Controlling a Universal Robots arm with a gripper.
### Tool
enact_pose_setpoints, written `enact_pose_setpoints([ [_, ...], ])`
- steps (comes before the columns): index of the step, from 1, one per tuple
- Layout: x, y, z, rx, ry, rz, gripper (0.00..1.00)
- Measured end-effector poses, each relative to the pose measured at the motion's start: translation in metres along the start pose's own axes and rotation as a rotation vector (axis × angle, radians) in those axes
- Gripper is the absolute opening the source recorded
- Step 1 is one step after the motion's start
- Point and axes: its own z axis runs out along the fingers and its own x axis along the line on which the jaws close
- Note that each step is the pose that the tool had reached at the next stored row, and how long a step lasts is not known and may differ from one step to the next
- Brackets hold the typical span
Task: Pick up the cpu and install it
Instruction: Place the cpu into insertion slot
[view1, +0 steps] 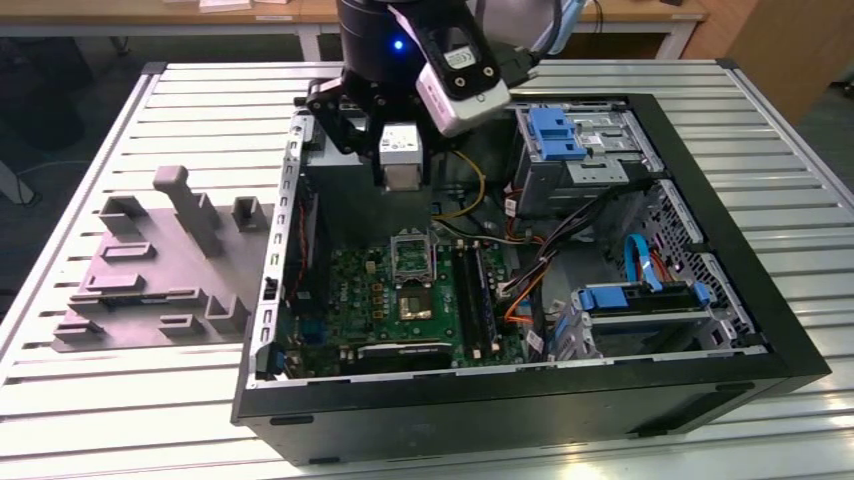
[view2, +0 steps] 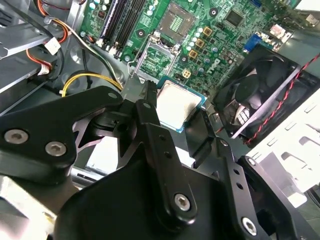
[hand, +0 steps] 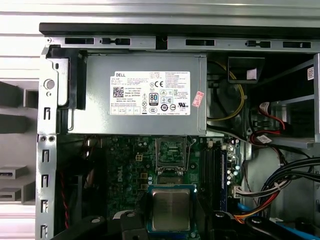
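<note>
The cpu (view2: 176, 104) is a thin square chip with a pale metal top, and my gripper (view2: 175, 109) is shut on it, one black finger on each side. In the first wrist view the cpu (hand: 171, 209) hangs between the fingers of the gripper (hand: 172, 220), above the motherboard. The socket (view2: 177, 21) lies open, its metal frame (view2: 156, 60) swung up beside it. In the exterior view the arm (view1: 400, 40) hovers over the far part of the case, with the socket (view1: 406, 303) nearer on the green board.
The black computer case (view1: 721, 370) lies open on a slatted table. A grey power supply (hand: 145, 95) fills its far end, and a black fan (view2: 260, 95) stands by the board. Coloured cables (view1: 534, 270) and blue drive bays (view1: 641, 300) crowd one side. A grey fixture (view1: 147, 270) sits on the exterior view's left.
</note>
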Motion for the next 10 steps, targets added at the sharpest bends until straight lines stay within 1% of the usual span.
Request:
enact_pose_setpoints([
  [10, 0.0, 0.0, 0.0013, -0.0002, -0.0001, 0.0, 0.47],
])
